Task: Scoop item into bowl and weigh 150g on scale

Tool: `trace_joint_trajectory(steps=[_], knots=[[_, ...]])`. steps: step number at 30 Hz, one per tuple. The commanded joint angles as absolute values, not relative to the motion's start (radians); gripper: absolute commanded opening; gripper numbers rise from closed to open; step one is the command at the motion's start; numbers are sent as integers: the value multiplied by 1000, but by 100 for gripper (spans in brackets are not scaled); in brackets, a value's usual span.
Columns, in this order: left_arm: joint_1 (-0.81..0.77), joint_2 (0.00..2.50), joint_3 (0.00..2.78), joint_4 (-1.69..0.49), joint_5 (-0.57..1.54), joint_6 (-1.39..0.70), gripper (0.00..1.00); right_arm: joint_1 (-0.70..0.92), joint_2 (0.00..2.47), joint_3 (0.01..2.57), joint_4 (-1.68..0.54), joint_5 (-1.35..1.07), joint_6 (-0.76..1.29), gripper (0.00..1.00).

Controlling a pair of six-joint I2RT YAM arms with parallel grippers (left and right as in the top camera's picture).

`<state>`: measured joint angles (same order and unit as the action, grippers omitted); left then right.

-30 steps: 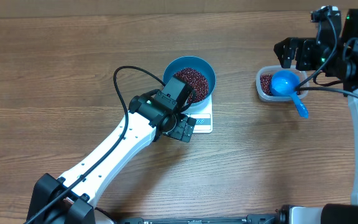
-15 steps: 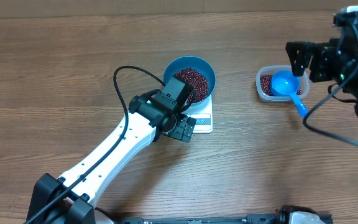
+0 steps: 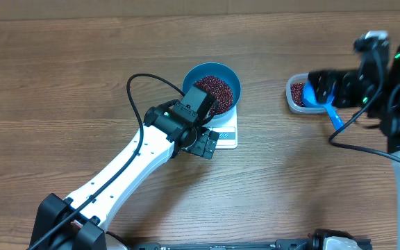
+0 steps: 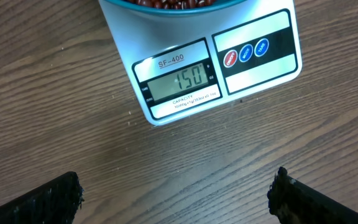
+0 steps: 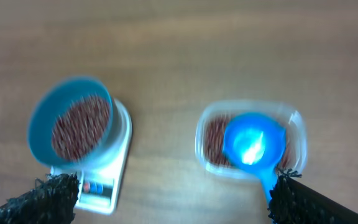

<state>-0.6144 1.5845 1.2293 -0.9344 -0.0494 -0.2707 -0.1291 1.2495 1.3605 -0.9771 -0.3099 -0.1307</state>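
The blue bowl (image 3: pixel 222 78) holds a heap of red-brown beans (image 3: pixel 214 89) and stands on the white scale (image 3: pixel 228 133). My left gripper (image 3: pixel 201 143) hangs open over the table just in front of the scale. In the left wrist view the scale (image 4: pixel 253 59) reads 150 on its display (image 4: pixel 179 79), with the bowl's rim (image 4: pixel 123 6) at the top edge and my left gripper (image 4: pixel 176 190) empty. My right gripper (image 3: pixel 327 85) is open above the clear tub (image 3: pixel 294 97). The blurred right wrist view shows the bowl (image 5: pixel 42 121), the scale (image 5: pixel 120 155) and my open right gripper (image 5: pixel 176 193).
The clear tub (image 5: pixel 204 146) holds more beans (image 3: pixel 297 92) and a blue scoop (image 3: pixel 317 95) whose handle (image 3: pixel 336 119) sticks out over the tub's near rim. A black cable (image 3: pixel 136 87) loops from the left arm beside the bowl.
The right arm has swung, bringing its gripper toward me over the tub and scoop. The left arm, bowl and scale have not moved.
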Motion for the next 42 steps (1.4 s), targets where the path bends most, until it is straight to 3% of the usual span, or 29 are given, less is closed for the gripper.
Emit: trace_joint_trajectory(steps=[1,22,26,35,42], knots=[[-616,1583,1220,-933,-62,-269,99,-129,1184,1258,-975,-315,-128,100],[-616,1583,1220,-934,-62,-269,100,-106,962,754,-976,-315,-131,100],[-616,1583,1220,-933,-62,-269,100,-106,918,661,-971,-152,-200,100],[-616,1583,1220,-933,-62,-269,100,-105,905,591,-952,-180,-185,100],[-616,1583,1220,-933,-62,-269,100,-105,899,513,-632,-247,-185,100]])
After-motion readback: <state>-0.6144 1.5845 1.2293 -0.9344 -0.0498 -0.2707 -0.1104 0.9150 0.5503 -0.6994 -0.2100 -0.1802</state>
